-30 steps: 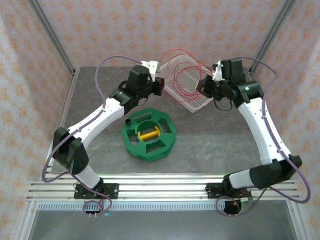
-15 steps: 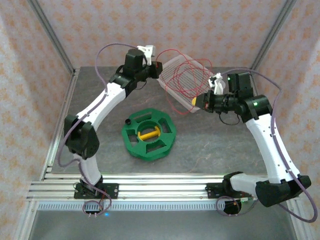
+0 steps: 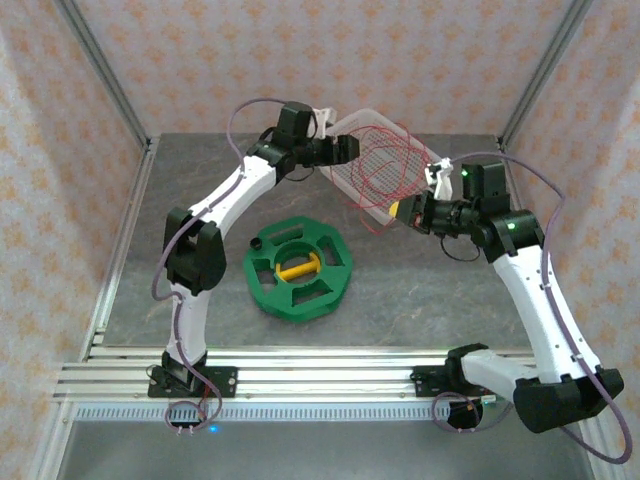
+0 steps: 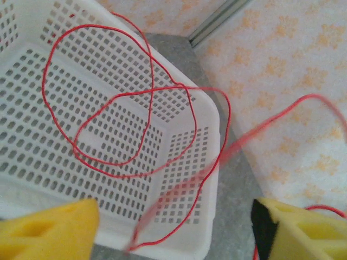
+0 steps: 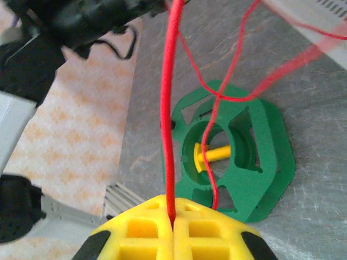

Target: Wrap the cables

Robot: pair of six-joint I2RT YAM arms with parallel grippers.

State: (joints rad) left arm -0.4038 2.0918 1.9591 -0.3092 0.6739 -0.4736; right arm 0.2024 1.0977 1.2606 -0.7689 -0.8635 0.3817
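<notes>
Across the white basket point(image 4: 179, 143), red cables point(image 4: 150, 90) loop loosely.

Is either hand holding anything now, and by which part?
Right hand is shut on the cable, pinching one straight strand; left hand is open, holding nothing.

A grey, stone-patterned desk point(image 3: 420, 290) is boxed in by walls point(image 3: 60, 180) of pale peach with a faint orange floral print. Grey metal posts point(image 3: 100, 68) rise at its far corners. A ribbed aluminium rail point(image 3: 320, 372) lines its near edge.
</notes>
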